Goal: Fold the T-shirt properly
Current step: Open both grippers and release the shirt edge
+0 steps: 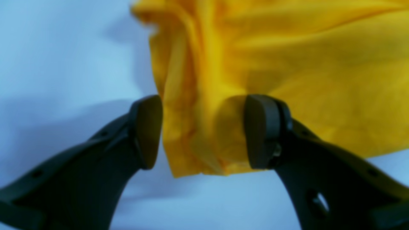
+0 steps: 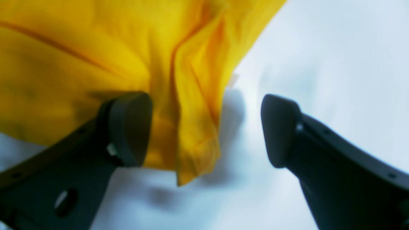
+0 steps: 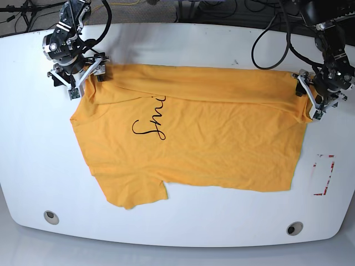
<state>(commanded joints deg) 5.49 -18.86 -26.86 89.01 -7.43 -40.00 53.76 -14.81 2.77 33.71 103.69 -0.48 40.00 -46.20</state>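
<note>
Both grippers stand open, gripping nothing: the left gripper (image 1: 203, 131) straddles a bunched hem corner of the T-shirt (image 3: 222, 138), and the right gripper (image 2: 206, 129) has a fabric edge beside its inner finger, likely to pinch or just-released. Cloth spreads on the table (image 3: 183, 227) between them.

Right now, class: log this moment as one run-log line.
task: fold T-shirt | state: far edge folded over | left gripper: open, straddling cloth corner | right gripper: open at cloth edge | table: white
</note>
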